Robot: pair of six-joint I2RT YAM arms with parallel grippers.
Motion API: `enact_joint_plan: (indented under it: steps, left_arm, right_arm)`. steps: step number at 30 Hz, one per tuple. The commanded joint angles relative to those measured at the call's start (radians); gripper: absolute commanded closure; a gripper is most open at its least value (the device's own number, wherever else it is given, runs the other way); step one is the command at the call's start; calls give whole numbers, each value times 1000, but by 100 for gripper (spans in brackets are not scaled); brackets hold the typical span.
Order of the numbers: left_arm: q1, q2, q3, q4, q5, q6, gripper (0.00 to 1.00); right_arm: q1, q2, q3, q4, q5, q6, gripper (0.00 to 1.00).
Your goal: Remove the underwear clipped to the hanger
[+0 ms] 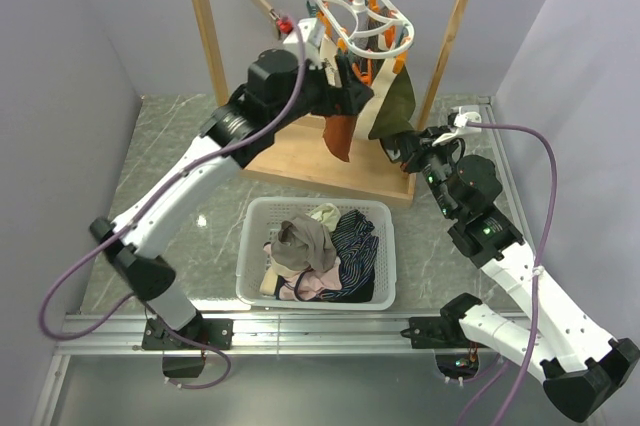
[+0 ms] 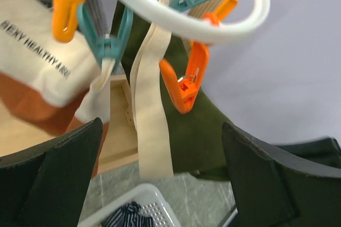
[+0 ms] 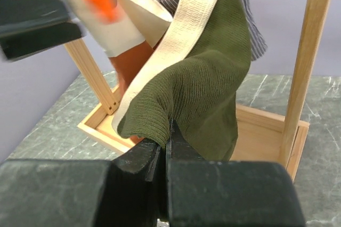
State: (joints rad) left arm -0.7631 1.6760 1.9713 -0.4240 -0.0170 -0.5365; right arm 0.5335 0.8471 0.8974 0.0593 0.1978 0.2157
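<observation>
A grey-green marbled table (image 1: 165, 146) is observed, with a wooden rack (image 1: 205, 26) standing at its far side. A white basket (image 1: 252, 246) is set on the near side of the rack, at centre. A taupe-grey brief (image 1: 312, 241) and a navy striped piece (image 1: 357, 246) are heaped in it.

The hanger (image 1: 350, 1) is hooked over the rack's top rail, right of centre. Beneath it are hung a dark olive green brief (image 1: 397, 106) on the right, and a rust-orange brief (image 1: 340, 138) with a cream printed waistband to its left.

The left gripper (image 2: 162, 126) is held just below the hanger's ring. Its jaws are spread wide and nothing is gripped. A cream strap (image 2: 152, 152) is seen hanging in the gap, apart from both fingers.

The right gripper (image 3: 165, 144) is closed tight on the lower hem of the dark olive green brief, which slants down to the right.

An orange peg (image 2: 184, 80) dangles from the ring, and a teal peg (image 2: 109, 40) is clamped on cream fabric.
</observation>
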Motion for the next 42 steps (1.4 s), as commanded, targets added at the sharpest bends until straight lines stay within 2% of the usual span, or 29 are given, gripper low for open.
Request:
enact_joint_plan:
  steps: [1,6,10,15,21,28,42]
  left_arm:
    - [-4,-143,-106,89,-9,-37,1]
    - [-2,-205,-179,59,-23,-60,1]
    - [-2,-222,-195,22,3,-85,1]
    - [13,-292,-282,-19,-43,-99,1]
    - [56,-358,-344,-30,9,-140,1]
    - [53,-345,-413,68,129,-255,1]
    - [53,-280,-394,33,82,-413,1]
  right_arm:
    - [-7,7,41,43,-23,13,100]
    - [-10,20,69,37,-130,24,100]
    - [-17,50,120,14,-373,50,100]
    - [-15,99,129,85,-558,155,100]
    - [-15,193,164,137,-632,203,100]
    - [-9,248,196,151,-675,205,100]
    - [8,208,158,183,-666,218,100]
